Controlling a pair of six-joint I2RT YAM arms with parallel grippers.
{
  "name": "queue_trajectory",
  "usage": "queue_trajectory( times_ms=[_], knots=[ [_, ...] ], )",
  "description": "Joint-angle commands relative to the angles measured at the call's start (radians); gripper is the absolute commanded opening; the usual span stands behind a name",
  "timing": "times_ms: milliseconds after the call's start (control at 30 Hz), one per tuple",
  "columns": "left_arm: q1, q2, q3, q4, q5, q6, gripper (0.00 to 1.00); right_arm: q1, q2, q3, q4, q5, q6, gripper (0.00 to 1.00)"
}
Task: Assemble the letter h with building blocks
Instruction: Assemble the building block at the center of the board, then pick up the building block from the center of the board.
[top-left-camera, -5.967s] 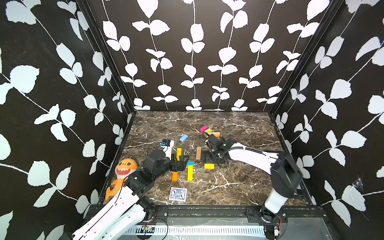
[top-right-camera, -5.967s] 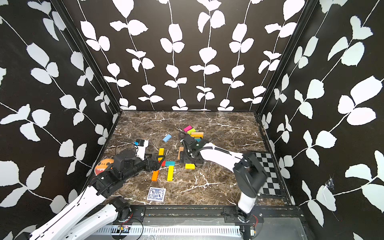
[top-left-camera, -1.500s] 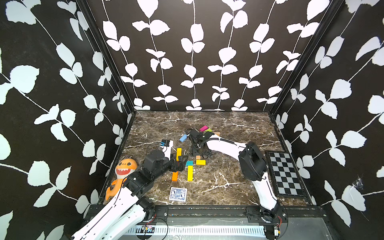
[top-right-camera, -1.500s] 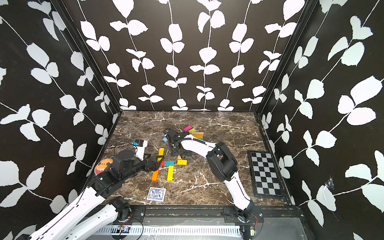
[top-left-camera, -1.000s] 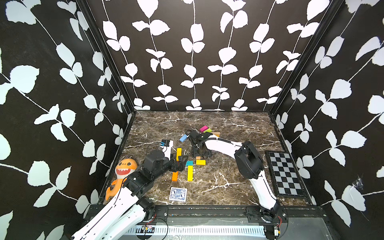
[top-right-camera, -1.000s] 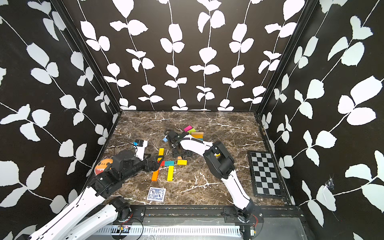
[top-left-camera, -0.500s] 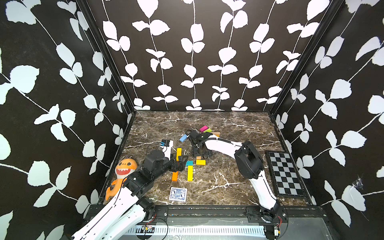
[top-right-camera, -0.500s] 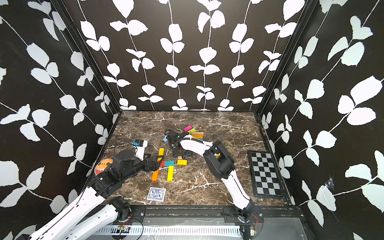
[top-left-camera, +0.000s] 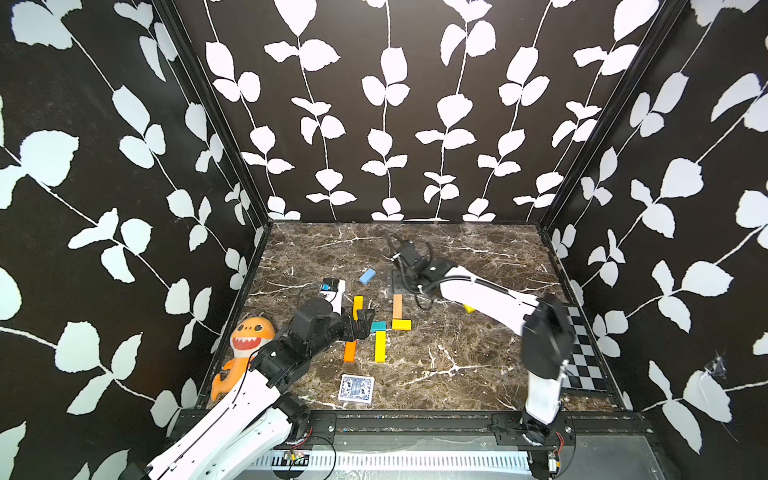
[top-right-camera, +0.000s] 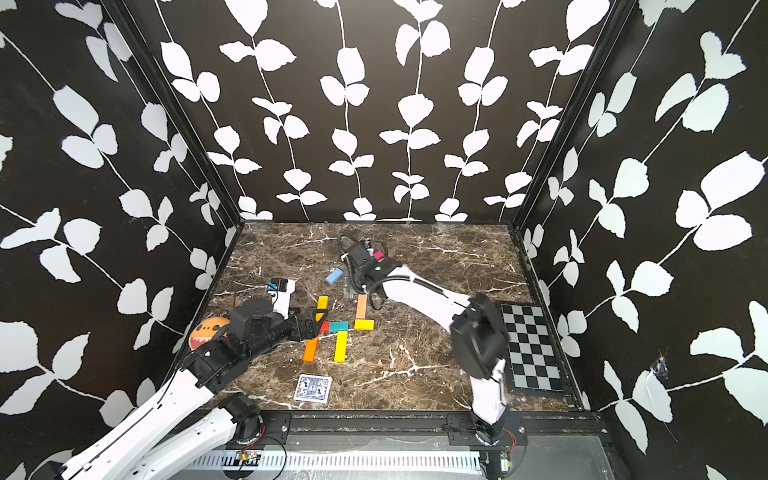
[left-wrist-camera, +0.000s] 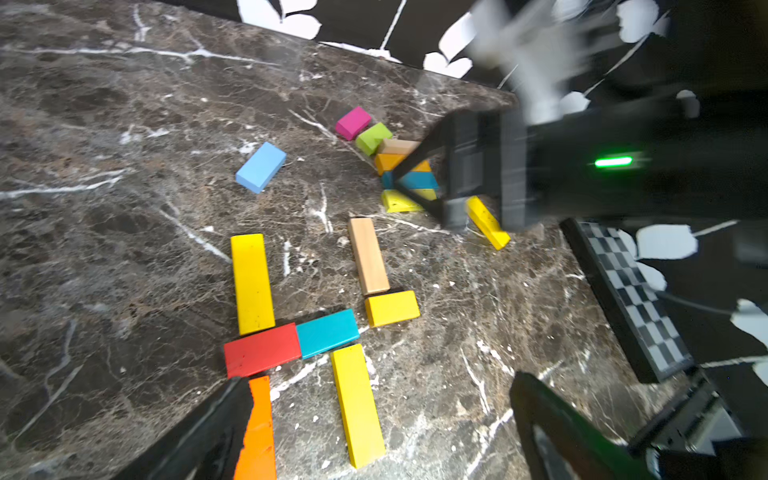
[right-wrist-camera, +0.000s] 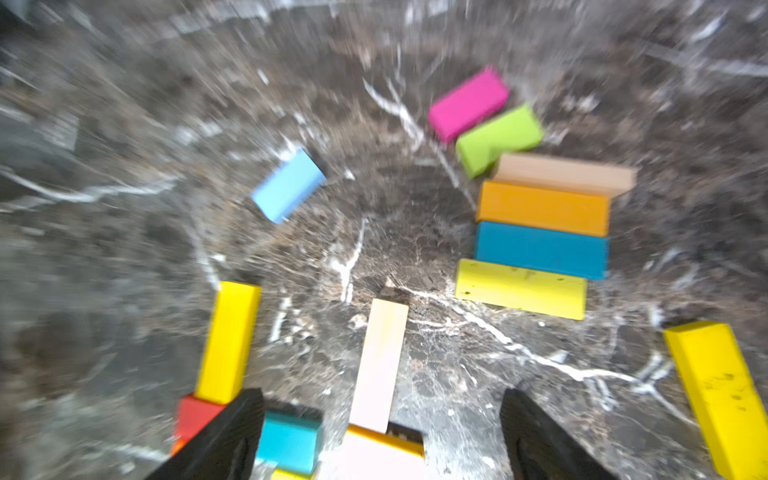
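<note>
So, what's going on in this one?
A letter is being built from building blocks laid flat on the marble table. The right gripper hangs over the tan block, jaws open, nothing held. The left gripper, jaws open too, hovers well up beside the orange block. Spare blocks lie clustered farther back.

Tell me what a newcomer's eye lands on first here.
Bright blocks, laid in a half-formed letter, stand out midway on the dark marble table. Next come the orange shark plush at its left edge and the checkerboard at its right, all boxed in by black walls with white leaves.
</note>
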Motion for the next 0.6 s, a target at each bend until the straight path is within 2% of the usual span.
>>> queue_trajectory(
  times_ms=[0, 133, 233, 433, 567],
  knots=[
    [0.007, 0.087, 0.030, 0.027, -0.068, -0.046, 0.99, -0.025, -0.060, -0.114, 0.094, -0.035, 0.014, 0.89],
    [0.056, 0.285, 0.096, 0.115, -0.001, -0.099, 0.99, -0.036, -0.129, -0.265, 0.140, -0.128, 0.020, 0.88],
    [0.113, 0.467, 0.144, 0.218, 0.058, -0.138, 0.99, -0.036, -0.151, -0.336, 0.150, -0.148, 0.023, 0.87],
    [0.128, 0.829, 0.367, 0.256, -0.016, -0.135, 0.97, -0.036, -0.194, -0.430, 0.154, -0.142, 0.005, 0.87],
    [0.129, 1.008, 0.501, 0.224, -0.100, -0.118, 0.94, -0.037, -0.275, -0.480, 0.159, -0.134, -0.012, 0.87]
  ],
)
